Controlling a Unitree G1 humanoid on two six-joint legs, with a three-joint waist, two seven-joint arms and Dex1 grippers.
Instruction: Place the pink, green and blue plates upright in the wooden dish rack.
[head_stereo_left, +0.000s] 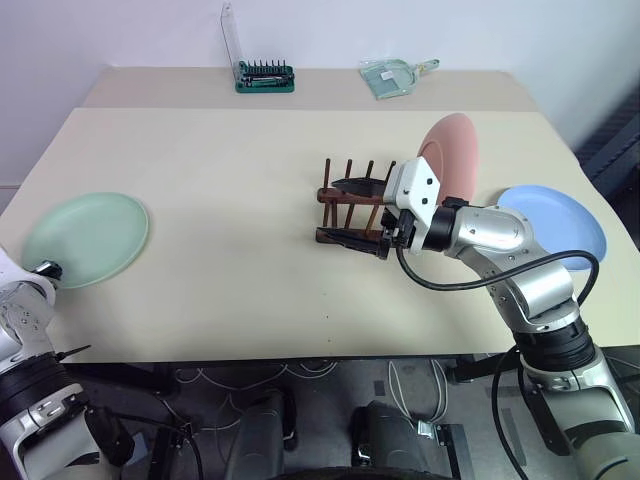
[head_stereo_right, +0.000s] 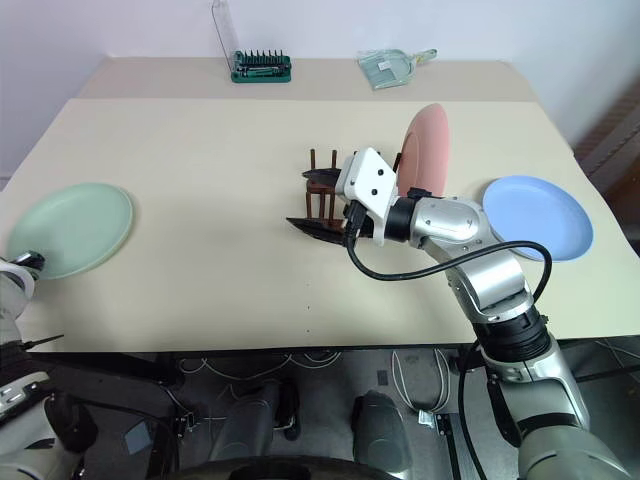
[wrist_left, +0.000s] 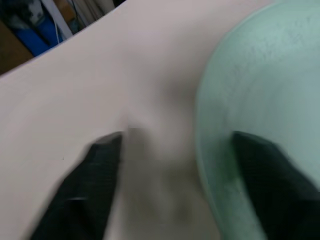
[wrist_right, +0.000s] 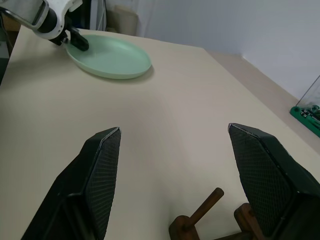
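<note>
One pink plate (head_stereo_left: 449, 155) upright in rack (head_stereo_left: 345, 212); right end effector (head_stereo_left: 352, 214) open; left end effector (wrist_left: 172, 165) open astride green plate (head_stereo_left: 86, 238) rim.

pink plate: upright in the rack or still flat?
Upright. The pink plate stands on edge at the far end of the wooden dish rack; the green plate and blue plate lie flat on the table.

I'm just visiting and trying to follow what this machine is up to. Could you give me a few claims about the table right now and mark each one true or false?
1. The pink plate stands upright in the wooden dish rack. True.
2. The blue plate is in the rack too. False: it lies flat on the table, near the right edge.
3. The right end effector grips a plate. False: its fingers are open and empty, beside the rack.
4. The left end effector is at the green plate's rim. True.
</note>
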